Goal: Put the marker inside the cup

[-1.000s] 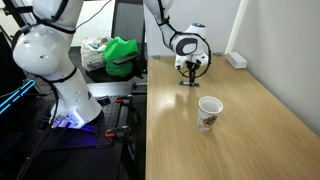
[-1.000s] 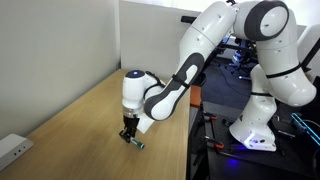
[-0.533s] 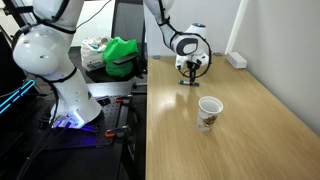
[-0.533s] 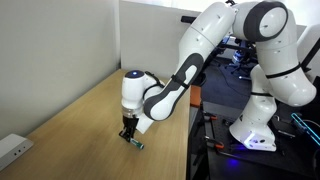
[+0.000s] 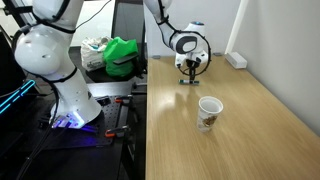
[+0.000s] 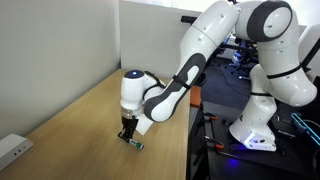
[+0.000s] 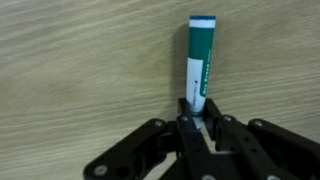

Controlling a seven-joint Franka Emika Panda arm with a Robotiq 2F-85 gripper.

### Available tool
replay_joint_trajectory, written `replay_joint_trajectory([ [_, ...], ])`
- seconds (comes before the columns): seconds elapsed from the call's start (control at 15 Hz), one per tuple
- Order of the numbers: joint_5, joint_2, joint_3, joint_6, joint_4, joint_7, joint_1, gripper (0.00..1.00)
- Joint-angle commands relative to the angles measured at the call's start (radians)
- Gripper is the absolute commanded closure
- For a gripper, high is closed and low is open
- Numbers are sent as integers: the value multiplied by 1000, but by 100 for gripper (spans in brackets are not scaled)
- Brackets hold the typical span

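The marker (image 7: 199, 60), teal-green and white, lies on the wooden table and points away from my gripper (image 7: 198, 122). My gripper's fingers are shut around the marker's middle. In an exterior view my gripper (image 6: 128, 134) stands low on the table with the marker's tip (image 6: 138, 144) showing beside it. In an exterior view my gripper (image 5: 190, 76) is at the table's far end, and the white paper cup (image 5: 209, 113) stands upright nearer the camera, well apart from it. The cup is out of view in the wrist view.
A white power strip (image 5: 236, 60) lies by the wall at the table's far edge, also seen in an exterior view (image 6: 13, 149). A green object (image 5: 122, 54) sits on the chair beside the table. The base of my white robot arm (image 5: 45, 50) stands off the table.
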Motion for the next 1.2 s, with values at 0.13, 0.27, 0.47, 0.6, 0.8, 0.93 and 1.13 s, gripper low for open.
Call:
replay_joint_trajectory([
  [0.13, -33, -104, -93, -16, -59, 60, 96, 95],
  [0.27, -68, -131, -131, -27, -68, 99, 129, 95],
  [0.47, -171, -176, -197, -60, -81, 211, 181, 95],
  [0.6, -256, -201, -227, -93, -81, 295, 205, 95],
  [0.8, -406, -231, -250, -167, -70, 445, 227, 95],
  [0.93, -497, -251, -237, -226, -60, 536, 221, 95],
  [1.13, -614, -271, -199, -330, -36, 671, 201, 95],
])
